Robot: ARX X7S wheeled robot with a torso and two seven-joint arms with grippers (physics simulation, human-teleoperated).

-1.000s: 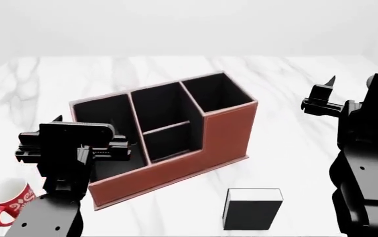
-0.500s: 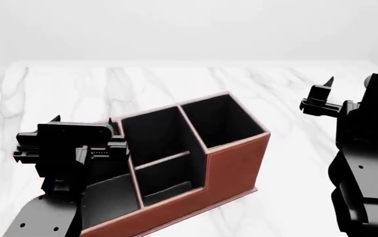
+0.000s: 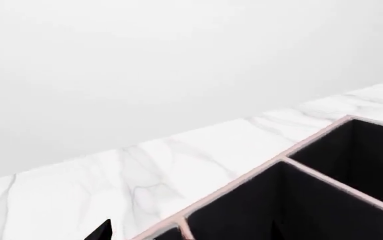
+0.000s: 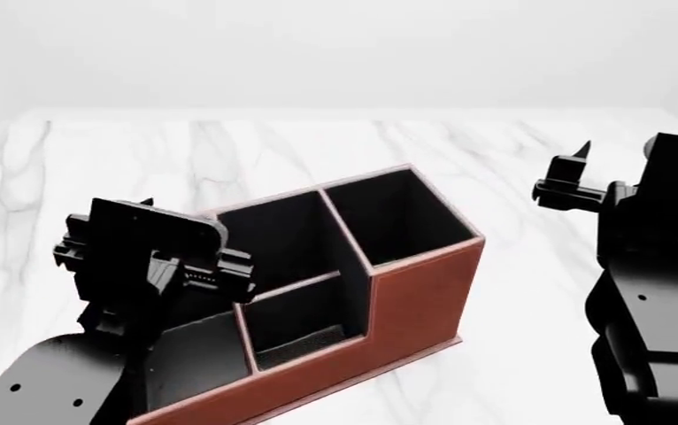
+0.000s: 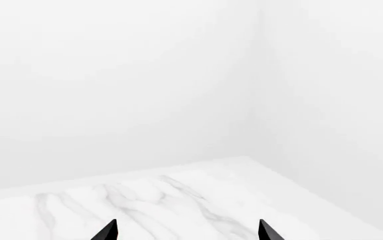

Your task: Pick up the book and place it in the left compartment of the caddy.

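Presently at the pre-grasp step: right tool (image 4: 566, 177) hangs wide and empty at 3 o'clock of the caddy (image 4: 416, 297), left tool (image 4: 156, 257) over its left compartment (image 4: 191, 359), spread indeterminate; book out of view, so locate it next.

The caddy (image 4: 416, 288) is a red-brown box, black inside, standing upright at the middle, turned a bit. Its left compartment (image 4: 191, 354) sits at 7 o'clock, partly hidden. The book can't be seen.
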